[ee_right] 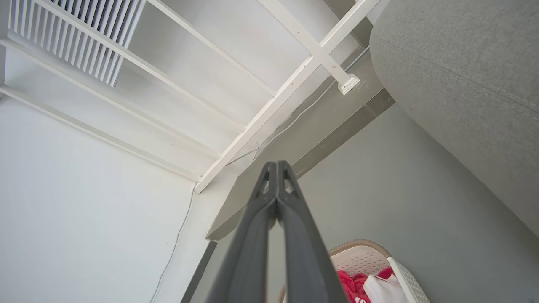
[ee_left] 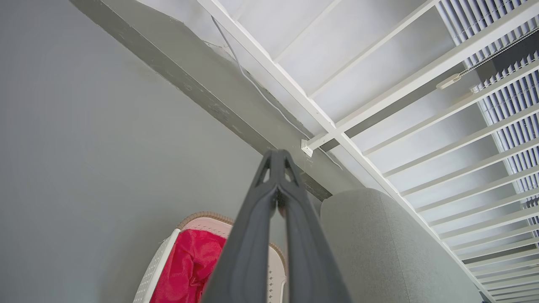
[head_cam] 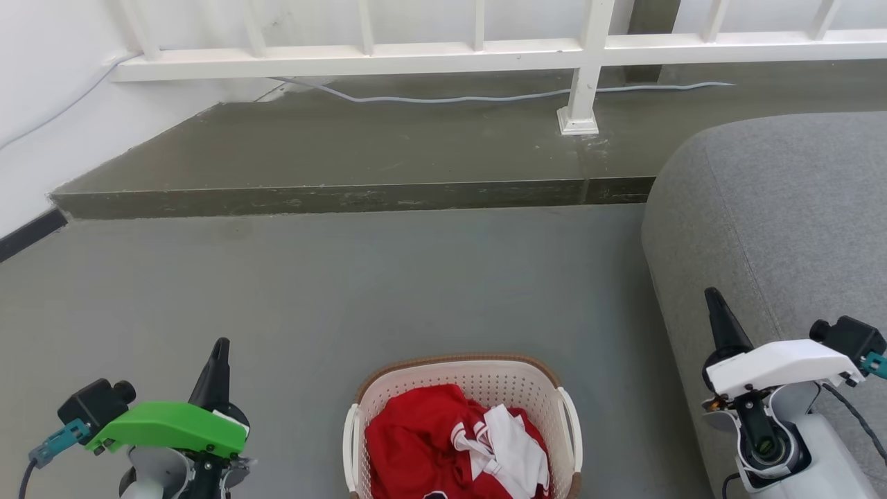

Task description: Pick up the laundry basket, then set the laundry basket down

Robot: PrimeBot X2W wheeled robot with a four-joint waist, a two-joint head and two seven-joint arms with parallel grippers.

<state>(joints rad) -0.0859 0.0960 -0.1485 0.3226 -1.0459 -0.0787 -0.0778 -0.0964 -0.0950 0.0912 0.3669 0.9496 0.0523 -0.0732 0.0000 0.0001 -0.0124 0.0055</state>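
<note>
The left claw (head_cam: 221, 344) is closed. In its wrist view the two dark fingers meet at the tips (ee_left: 276, 156) with nothing between them. The right claw (head_cam: 712, 292) is closed and empty too, its tips pressed together (ee_right: 276, 165). A green cover (head_cam: 170, 426) sits on the left wrist and a white cover (head_cam: 776, 364) on the right.

The basket (head_cam: 457, 362) stands on the grey floor (head_cam: 346, 291) between the two claws and apart from both, at the bottom middle of the head view. Its white loop handles (head_cam: 574, 430) are free. Inside lie a red cloth (head_cam: 416, 443) and a white cloth (head_cam: 509, 443). A small mark on the red cloth at the frame's bottom edge is cut off and cannot be read.

A grey sofa (head_cam: 783, 208) bulges in just right of the basket, under the right claw. Beyond lies a raised step (head_cam: 346, 197), with a white railing (head_cam: 416, 52) on it and a pale cable (head_cam: 485, 97) running along it.

The left wrist view catches the basket's far end (ee_left: 162, 261), and blinds (ee_left: 513, 84) behind the railing. The right wrist view shows the basket's far rim (ee_right: 358, 243), blinds (ee_right: 63, 38), a white wall (ee_right: 84, 210) and a dark skirting (ee_right: 200, 269).
</note>
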